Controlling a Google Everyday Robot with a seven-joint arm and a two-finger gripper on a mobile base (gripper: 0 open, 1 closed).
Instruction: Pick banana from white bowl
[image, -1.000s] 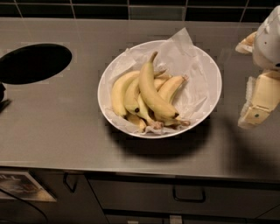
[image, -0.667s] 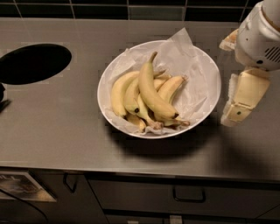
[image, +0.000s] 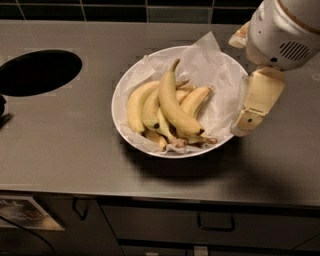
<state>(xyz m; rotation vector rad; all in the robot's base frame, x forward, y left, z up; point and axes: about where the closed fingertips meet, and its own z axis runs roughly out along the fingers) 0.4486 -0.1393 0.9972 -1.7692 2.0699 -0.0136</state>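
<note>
Cream gripper (image: 239, 85) has slid left — jaws apart — to the rim of the white bowl (image: 115, 100); banana (image: 172, 102) unmoved.

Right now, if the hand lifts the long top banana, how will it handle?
The banana looks firm, so it should lift stiff, in one piece. Its smooth curved skin may pivot in a narrow grip. It rests on the shorter bananas, which could shift. The hand hangs at the right rim of the white bowl.

Yellow banana (image: 175, 107) in white bowl (image: 120, 92); grey tabletop (image: 65, 145); cream pincer (image: 246, 122) at the bowl's right rim.
</note>
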